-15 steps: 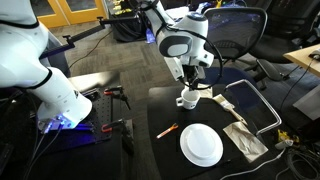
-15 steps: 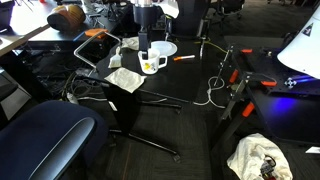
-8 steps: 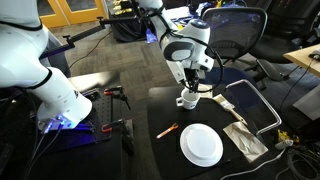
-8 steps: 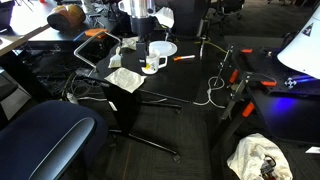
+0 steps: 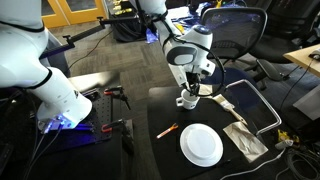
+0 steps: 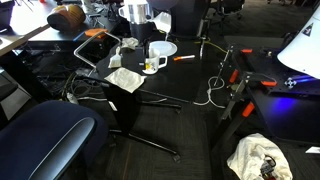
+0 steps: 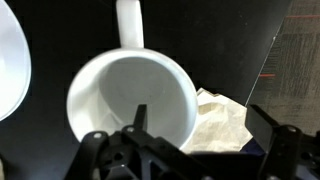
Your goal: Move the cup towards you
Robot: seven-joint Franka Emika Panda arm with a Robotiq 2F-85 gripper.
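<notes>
Beside the plate point(image 7: 8, 60), close yet clear of its rim, upright and empty on the table point(image 7: 220, 40): small white cup point(image 7: 130, 100). Probably light, rigid, glaze-slick, chippable. Best pinched across the thin wall, away from the handle point(image 7: 130, 22). Directly above, pincer point(image 7: 200, 118) spread wide, clasping nothing. Crumpled paper point(image 7: 222, 120) nearby, also close to the plate.

An exterior view looks down on the black tabletop point(image 5: 160, 106) closely; an exterior view faces that tabletop point(image 6: 176, 76) from afar, lower. The wrist view stares into the small white ceramic mug point(image 7: 130, 100).
</notes>
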